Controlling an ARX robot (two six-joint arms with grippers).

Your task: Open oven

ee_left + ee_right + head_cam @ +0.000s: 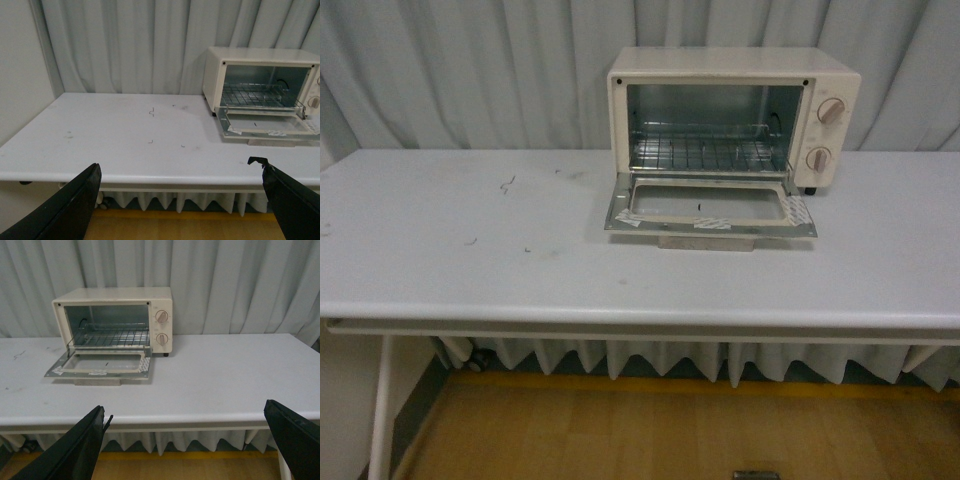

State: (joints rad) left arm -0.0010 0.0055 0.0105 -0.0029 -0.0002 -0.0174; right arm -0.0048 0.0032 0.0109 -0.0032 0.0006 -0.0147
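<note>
From the front, the toaster oven (734,118) stands just right of centre on the white surface (470,250), close to the grey curtain (450,70) behind it; its door (710,208) is folded fully down and lies flat toward the near side, the glass pane facing up; the wire rack (705,153) sits inside the lit cavity; two round knobs (825,135) are stacked on the right panel, one above the other; something pale shows beneath the door's near edge, probably the bar handle, though the view is too soft to be sure; neither arm appears here.

In the left wrist view, the left hand (180,200) is spread wide, its two dark fingers (65,210) well apart and holding nothing, poised off the near edge of the surface; the oven (260,85) stands far off to the right, door down.

In the right wrist view, the right hand (190,440) is likewise spread, fingers (75,450) well apart and empty, near the surface's near edge; the oven (115,320) lies to the far left, its door (100,365) flat on the surface.
</note>
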